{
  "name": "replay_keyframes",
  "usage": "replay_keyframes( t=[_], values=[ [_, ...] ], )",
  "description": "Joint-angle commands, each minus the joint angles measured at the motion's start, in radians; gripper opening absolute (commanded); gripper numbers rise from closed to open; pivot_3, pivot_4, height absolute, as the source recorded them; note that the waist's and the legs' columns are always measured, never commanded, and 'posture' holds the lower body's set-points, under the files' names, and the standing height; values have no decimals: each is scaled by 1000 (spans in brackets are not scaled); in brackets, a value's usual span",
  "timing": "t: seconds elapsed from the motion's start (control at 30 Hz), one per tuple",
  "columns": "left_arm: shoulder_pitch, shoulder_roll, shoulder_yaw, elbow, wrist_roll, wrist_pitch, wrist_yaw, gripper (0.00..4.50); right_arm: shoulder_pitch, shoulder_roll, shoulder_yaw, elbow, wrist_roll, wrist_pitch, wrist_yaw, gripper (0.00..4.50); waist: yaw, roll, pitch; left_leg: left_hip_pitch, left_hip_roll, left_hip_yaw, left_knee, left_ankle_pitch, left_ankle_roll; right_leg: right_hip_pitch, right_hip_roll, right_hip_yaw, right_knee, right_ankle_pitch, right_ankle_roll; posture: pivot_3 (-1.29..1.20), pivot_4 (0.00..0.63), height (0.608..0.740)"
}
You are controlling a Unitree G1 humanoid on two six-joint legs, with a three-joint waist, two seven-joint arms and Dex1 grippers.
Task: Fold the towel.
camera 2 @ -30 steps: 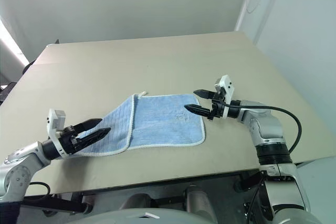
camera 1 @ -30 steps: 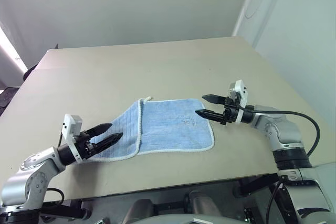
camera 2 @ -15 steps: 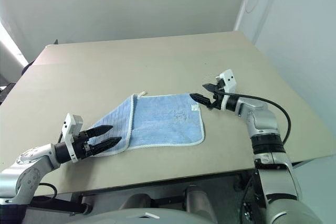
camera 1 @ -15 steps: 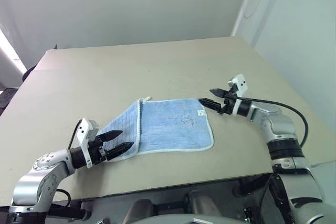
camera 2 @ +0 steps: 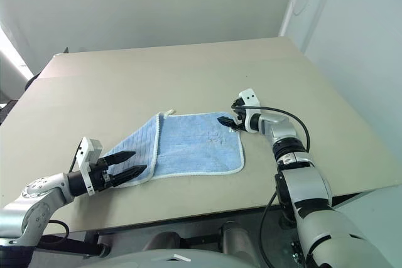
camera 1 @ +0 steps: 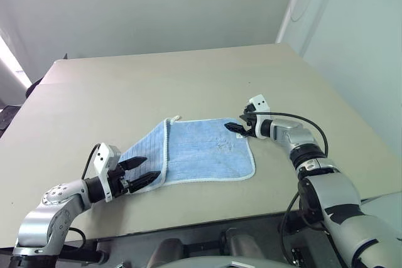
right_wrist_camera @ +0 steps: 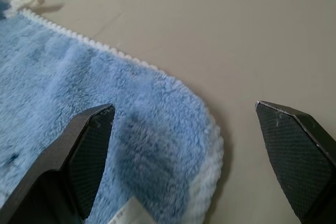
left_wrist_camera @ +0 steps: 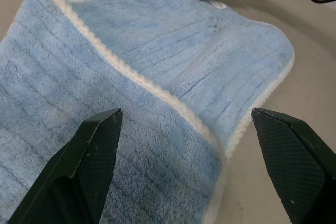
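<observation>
Reaching forward since a second ago, my right gripper [camera 1: 237, 127] has dropped from above the table to the towel's far right corner, fingers spread wide over that corner with nothing between them. My left gripper [camera 1: 139, 172] has moved a little right and toward the near edge; it sits at the towel's near left end, about eight o'clock from the cloth's middle, its two black fingers also parted and empty, straddling the white-edged fold. The towel [camera 1: 201, 150] lies flat on the tan table [camera 1: 188, 80], light blue with white stitched edging, its left part folded over so a white seam runs across it. A small white loop [camera 1: 177, 118] sticks out at eleven o'clock, and a small white tag lies beside my right fingertips [right_wrist_camera: 89, 156]
</observation>
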Motion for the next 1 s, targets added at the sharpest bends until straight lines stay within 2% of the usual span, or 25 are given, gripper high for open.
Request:
replay_keyframes(
  t=[0.03, 0.13, 0.2, 0.33, 0.43, 0.67, 0.87, 1.0],
  values=[
    [6, 10, 29, -41, -4, -19, 6, 4170, -31, 2, 4, 16, -28, -46, 37, 4493, 0, 0, 0, 0, 0, 0, 0, 0, 0, 0, 0, 0, 0, 0, 0, 0, 0, 740],
    [8, 8, 31, -44, -5, -21, 12, 4170, -15, -8, 17, 3, -47, -61, 94, 3872, 0, 0, 0, 0, 0, 0, 0, 0, 0, 0, 0, 0, 0, 1, 2, 0, 0, 740],
    [6, 6, 31, -43, -6, -22, 15, 4170, -5, -16, 24, -12, -57, -62, 125, 3203, 0, 0, 0, 0, 0, 0, 0, 0, 0, 0, 0, 0, 0, 1, 2, 0, 0, 740],
    [-10, 6, 26, -29, -5, -24, 18, 4170, -2, -15, 25, -3, -76, -72, 124, 3203, 0, 0, 0, 0, 0, 0, 0, 0, 0, 0, 0, 0, 0, 1, 2, 0, 0, 740],
    [-27, 8, 21, -15, -2, -25, 16, 4170, -12, -6, 19, 11, -88, -78, 88, 2654, 0, 0, 0, 0, 0, 0, 0, 0, 0, 0, 0, 0, 1, 2, 2, 0, 0, 740],
    [-49, 42, 13, -19, -7, 10, -4, 4170, -17, -6, -3, -9, -73, -79, 96, 93, 0, 0, 0, 0, 0, 0, 0, 0, 0, 0, 0, 0, 0, 2, 3, 0, 0, 740],
    [3, 93, -48, -36, 64, -5, -16, 4170, -3, 3, -1, -36, -69, -72, 103, 38, -2, 1, 0, 0, 0, 0, 0, 0, 0, 0, 0, 0, 0, 2, 2, 0, 0, 740],
    [8, 75, -91, -45, 93, -11, 3, 4170, 11, 6, -2, -42, -70, -69, 93, 38, 0, 1, 0, 0, 0, 0, 0, 0, 0, 0, 0, 0, 0, 2, 2, 0, 0, 740]
  ],
)
